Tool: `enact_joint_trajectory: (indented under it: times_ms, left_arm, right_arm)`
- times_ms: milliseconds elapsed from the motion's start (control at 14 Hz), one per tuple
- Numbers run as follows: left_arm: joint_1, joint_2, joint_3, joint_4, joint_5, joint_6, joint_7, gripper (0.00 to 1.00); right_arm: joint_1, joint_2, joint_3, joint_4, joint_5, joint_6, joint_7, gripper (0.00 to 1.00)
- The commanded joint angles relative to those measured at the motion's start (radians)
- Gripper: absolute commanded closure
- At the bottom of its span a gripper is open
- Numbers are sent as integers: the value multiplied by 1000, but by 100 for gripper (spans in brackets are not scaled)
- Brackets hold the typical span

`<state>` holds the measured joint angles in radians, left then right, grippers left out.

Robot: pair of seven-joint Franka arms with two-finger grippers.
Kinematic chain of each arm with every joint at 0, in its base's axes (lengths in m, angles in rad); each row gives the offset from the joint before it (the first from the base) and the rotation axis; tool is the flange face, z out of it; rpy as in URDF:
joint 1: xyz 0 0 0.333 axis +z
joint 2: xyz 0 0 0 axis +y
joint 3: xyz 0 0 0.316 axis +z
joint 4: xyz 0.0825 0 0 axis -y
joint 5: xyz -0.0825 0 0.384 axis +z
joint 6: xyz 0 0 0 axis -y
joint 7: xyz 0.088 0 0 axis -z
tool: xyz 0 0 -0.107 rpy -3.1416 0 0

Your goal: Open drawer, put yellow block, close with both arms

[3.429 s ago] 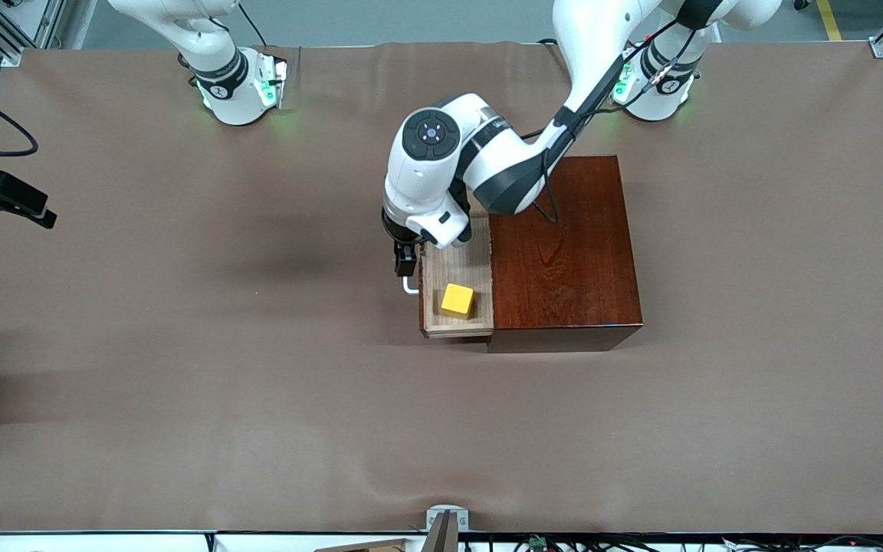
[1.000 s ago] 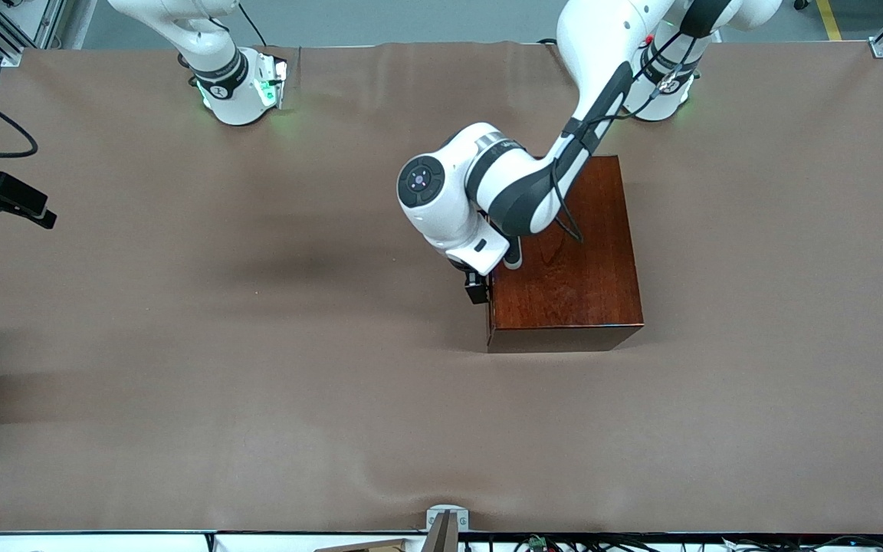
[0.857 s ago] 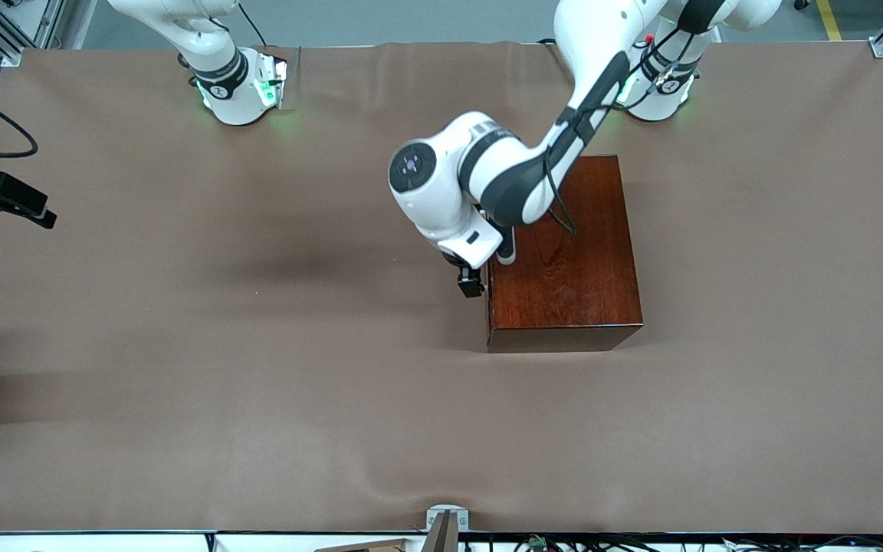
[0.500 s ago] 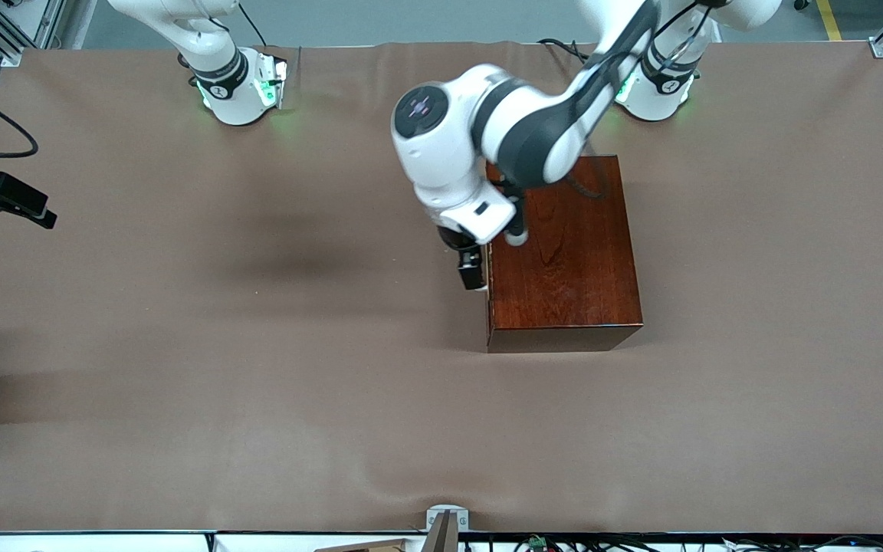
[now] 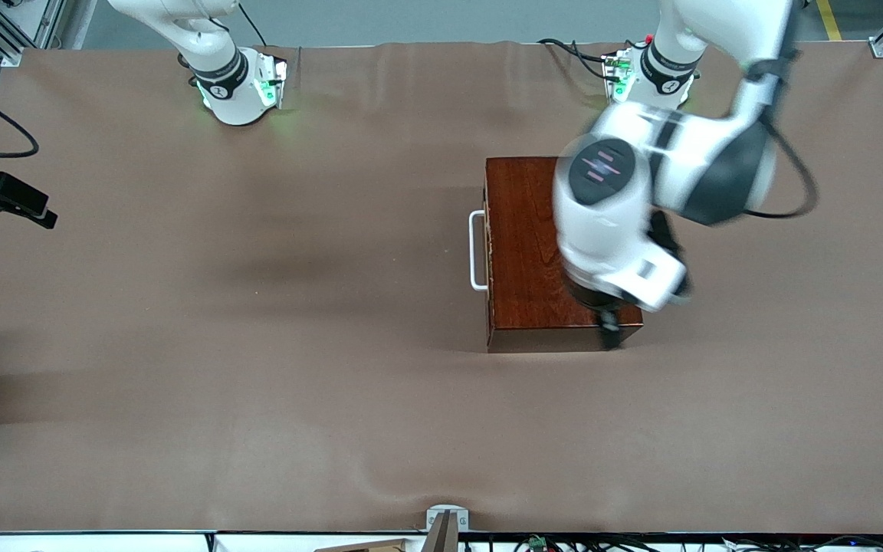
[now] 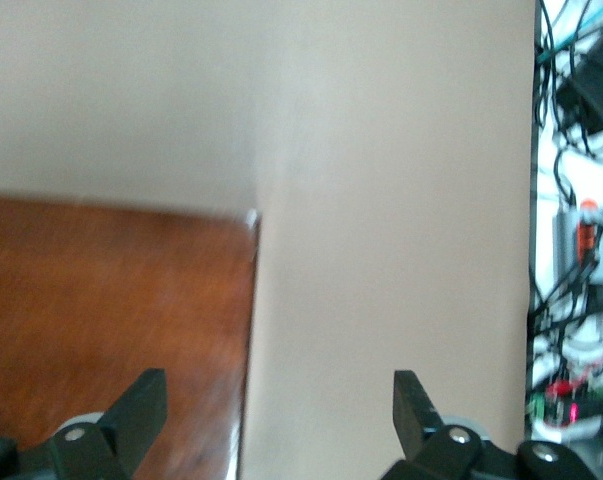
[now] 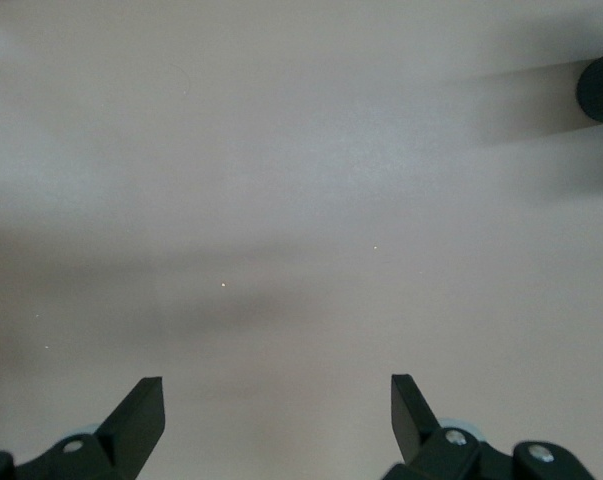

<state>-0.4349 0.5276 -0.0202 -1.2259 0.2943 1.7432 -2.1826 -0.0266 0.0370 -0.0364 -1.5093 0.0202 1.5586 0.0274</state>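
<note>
While the drawer (image 5: 487, 253) is sitting fully pushed into the box (image 5: 541, 253), only its dark front and the white handle (image 5: 477, 251) are showing. The yellow block is not showing in any view, so I cannot tell where it is.

Going from the camera edge of the table (image 5: 257, 429) toward the robots' edge, the first part is only bare brown cover. Then the box is standing a little toward the left arm's end of the table, about halfway between the camera edge and the robots' edge. Its handle is pointing toward the right arm's end.

The left gripper (image 5: 608, 326) is hanging over the corner of the box that is nearest to the camera and toward the left arm's end. In the left wrist view its jaws are standing wide apart and holding nothing, one finger (image 6: 141, 405) over the wood and the other over the table cover. The left arm (image 5: 679, 169) is bending over the box from its base at the robots' edge.

The right gripper (image 7: 277, 420) is over bare table cover, jaws spread wide and empty. The right arm (image 5: 211, 54) is waiting; only its base part at the robots' edge and its gripper at the left edge of the picture are showing in the front view.
</note>
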Motion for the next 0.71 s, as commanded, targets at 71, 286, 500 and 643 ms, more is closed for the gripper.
enact_joint_trajectory:
  times_ms: [71, 286, 500, 643]
  left_arm:
    - [114, -24, -18, -17, -1, -2, 114, 0]
    - [211, -21, -18, -27, -24, -2, 217, 0]
    - [297, -14, -18, -30, -75, -2, 341, 0]
    - [340, -26, -20, -59, -105, -4, 403, 0]
  right_arm:
    - [-18, -8, 12, -3, 0, -3, 2, 0]
    - [-18, -8, 12, -3, 0, -3, 0, 0]
    - [-18, -8, 12, -3, -2, -5, 0, 0]
    - [-19, -8, 12, -3, -2, -5, -1, 0]
